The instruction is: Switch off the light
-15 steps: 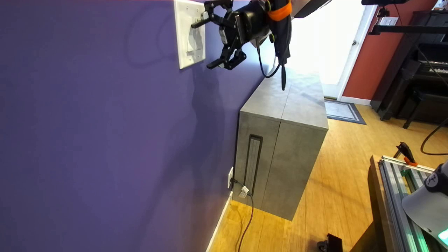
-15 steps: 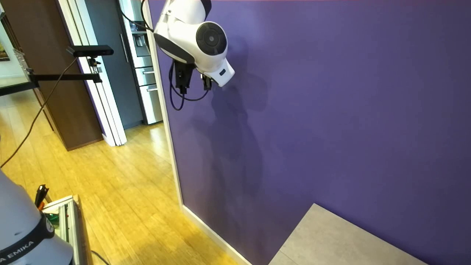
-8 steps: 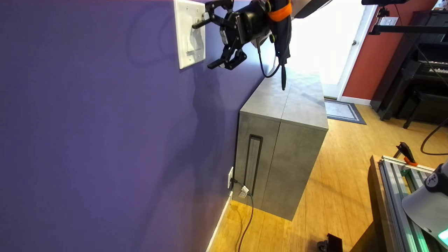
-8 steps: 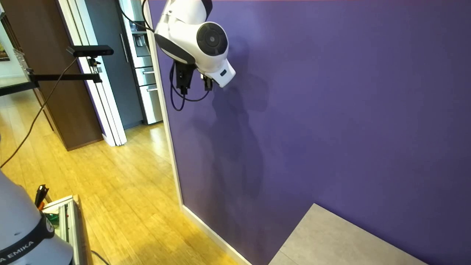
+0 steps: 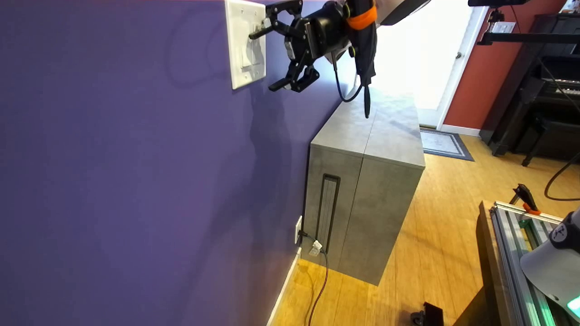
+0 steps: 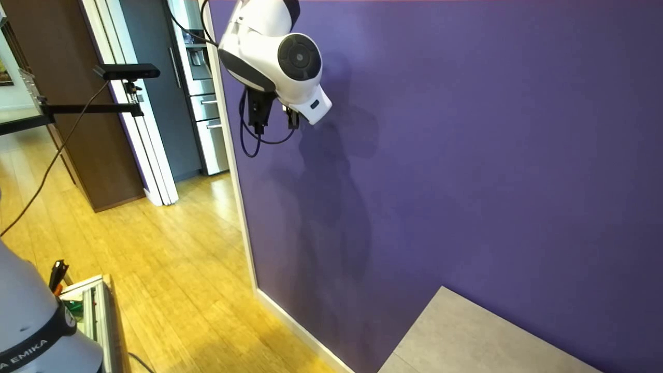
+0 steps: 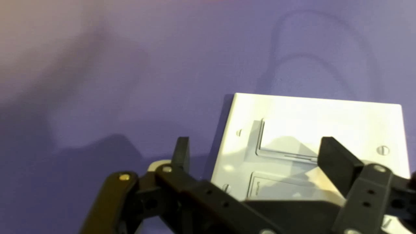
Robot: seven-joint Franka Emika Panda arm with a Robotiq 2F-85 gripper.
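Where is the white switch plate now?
The plate is on the purple wall, at the top, left of centre in an exterior view, beside the fingers; lower right in the wrist view, partly behind them.

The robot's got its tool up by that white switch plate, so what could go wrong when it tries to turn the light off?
In the wrist view the white plate carries an upper switch and a lower switch, with one finger across the strip between them, so it might press the wrong one, or both. Also, the tool is open, its other finger past the plate's edge over the purple wall, so pushing in could scuff it.
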